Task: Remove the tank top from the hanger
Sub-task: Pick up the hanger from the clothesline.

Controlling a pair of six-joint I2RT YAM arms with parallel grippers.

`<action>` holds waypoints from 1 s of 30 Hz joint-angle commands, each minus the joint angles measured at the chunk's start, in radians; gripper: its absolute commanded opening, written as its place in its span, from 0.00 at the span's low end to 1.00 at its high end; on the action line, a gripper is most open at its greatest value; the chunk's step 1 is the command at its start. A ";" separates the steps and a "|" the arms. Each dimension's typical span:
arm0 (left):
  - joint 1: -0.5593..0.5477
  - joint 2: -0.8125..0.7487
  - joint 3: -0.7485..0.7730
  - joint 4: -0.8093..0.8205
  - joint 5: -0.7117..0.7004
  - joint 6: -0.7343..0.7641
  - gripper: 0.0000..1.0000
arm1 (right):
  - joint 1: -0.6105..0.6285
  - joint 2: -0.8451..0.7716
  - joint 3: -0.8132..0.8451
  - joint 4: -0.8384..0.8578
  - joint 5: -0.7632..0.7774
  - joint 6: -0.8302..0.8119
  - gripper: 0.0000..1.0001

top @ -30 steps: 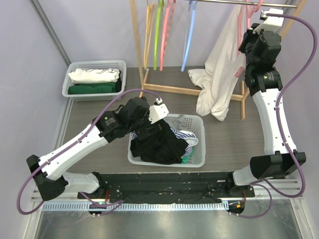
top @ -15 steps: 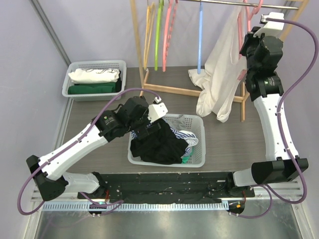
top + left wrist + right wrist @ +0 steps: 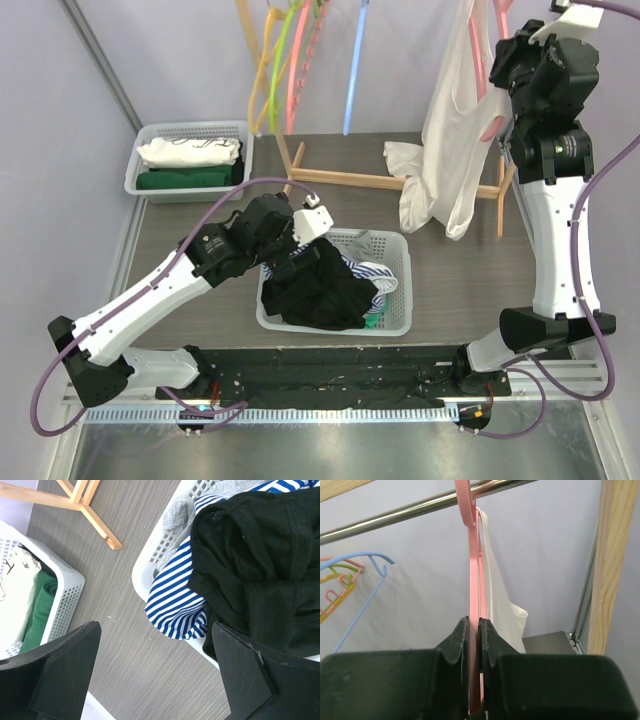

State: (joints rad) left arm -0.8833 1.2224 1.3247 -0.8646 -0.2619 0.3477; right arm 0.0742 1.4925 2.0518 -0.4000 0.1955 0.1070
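Note:
The white tank top [image 3: 450,130] hangs from a pink hanger [image 3: 487,55] at the back right, its lower part bunched over the rack's foot. My right gripper [image 3: 508,62] is raised high beside it. In the right wrist view that gripper [image 3: 474,622] is shut on the hanger's [image 3: 474,570] flat pink stem below the hook on the metal rail [image 3: 395,512]. The tank top [image 3: 502,605] drapes just behind the stem. My left gripper [image 3: 303,252] is open and holds nothing. In its wrist view it [image 3: 155,627] hovers over the tabletop at the left rim of the laundry basket.
A white basket [image 3: 400,322] in the middle holds a black garment [image 3: 320,290] and striped cloth [image 3: 175,600]. A second bin [image 3: 190,185] at the back left holds folded white and green clothes. The wooden rack [image 3: 340,178] carries empty coloured hangers [image 3: 290,60].
My right gripper has risen and shifted right with the pink hanger, lifting the tank top slightly. The empty hangers have swung to the left. The left arm has barely moved.

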 commanded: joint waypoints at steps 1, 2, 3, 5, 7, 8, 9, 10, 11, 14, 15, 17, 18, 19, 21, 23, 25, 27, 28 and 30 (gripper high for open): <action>0.010 -0.035 -0.005 0.032 0.001 -0.004 0.98 | -0.005 0.034 0.207 0.106 -0.018 0.085 0.01; 0.012 -0.037 -0.007 0.032 0.001 -0.004 0.98 | -0.005 0.050 0.220 0.030 -0.016 0.100 0.01; 0.012 -0.037 -0.010 0.033 0.001 -0.003 0.98 | -0.005 0.051 0.226 -0.002 -0.018 0.106 0.01; 0.010 -0.035 -0.012 0.035 0.006 -0.004 0.98 | -0.007 0.046 0.220 -0.099 -0.011 0.126 0.01; 0.012 -0.034 -0.010 0.033 0.012 -0.004 0.98 | -0.005 0.043 0.199 -0.169 -0.005 0.137 0.01; 0.012 -0.032 -0.007 0.033 0.013 -0.006 0.98 | -0.005 0.038 0.180 -0.207 -0.013 0.137 0.01; 0.012 -0.032 -0.002 0.032 0.013 -0.003 0.98 | -0.005 0.020 0.160 -0.221 -0.018 0.135 0.01; 0.010 -0.029 0.001 0.032 0.016 -0.004 0.98 | -0.005 0.017 0.133 -0.235 -0.025 0.134 0.01; 0.010 -0.027 0.004 0.030 0.019 -0.006 0.98 | -0.005 0.012 0.128 -0.272 -0.027 0.137 0.01; 0.012 -0.026 0.014 0.022 0.032 -0.012 0.98 | -0.005 0.002 0.131 -0.347 -0.048 0.129 0.01; 0.010 -0.026 0.016 0.022 0.033 -0.013 0.98 | -0.007 -0.009 0.133 -0.362 -0.053 0.128 0.01; 0.012 -0.024 0.016 0.021 0.036 -0.015 0.98 | -0.007 -0.027 0.128 -0.385 -0.057 0.122 0.01; 0.010 -0.023 0.016 0.022 0.036 -0.016 0.98 | -0.007 -0.038 0.128 -0.390 -0.060 0.120 0.01; 0.010 -0.021 0.016 0.021 0.038 -0.015 0.98 | -0.007 -0.058 0.125 -0.392 -0.062 0.119 0.01; 0.012 -0.018 0.021 0.022 0.042 -0.015 0.98 | -0.007 -0.078 0.123 -0.382 -0.062 0.118 0.01; 0.012 -0.017 0.028 0.018 0.044 -0.016 0.98 | -0.005 -0.078 0.148 -0.373 -0.064 0.117 0.01; 0.010 -0.015 0.031 0.015 0.046 -0.015 0.98 | -0.005 -0.054 0.210 -0.375 -0.065 0.117 0.01; 0.010 -0.017 0.031 0.013 0.046 -0.016 0.98 | -0.007 -0.015 0.244 -0.378 -0.102 0.141 0.01; 0.010 -0.021 0.030 0.015 0.041 -0.015 0.98 | -0.007 -0.002 0.272 -0.381 -0.113 0.152 0.01; 0.012 -0.026 0.022 0.013 0.036 -0.015 0.98 | -0.005 0.021 0.286 -0.375 -0.139 0.168 0.01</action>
State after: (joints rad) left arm -0.8764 1.2114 1.3190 -0.8654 -0.2325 0.3435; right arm 0.0681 1.4776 2.2658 -0.8413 0.1249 0.2325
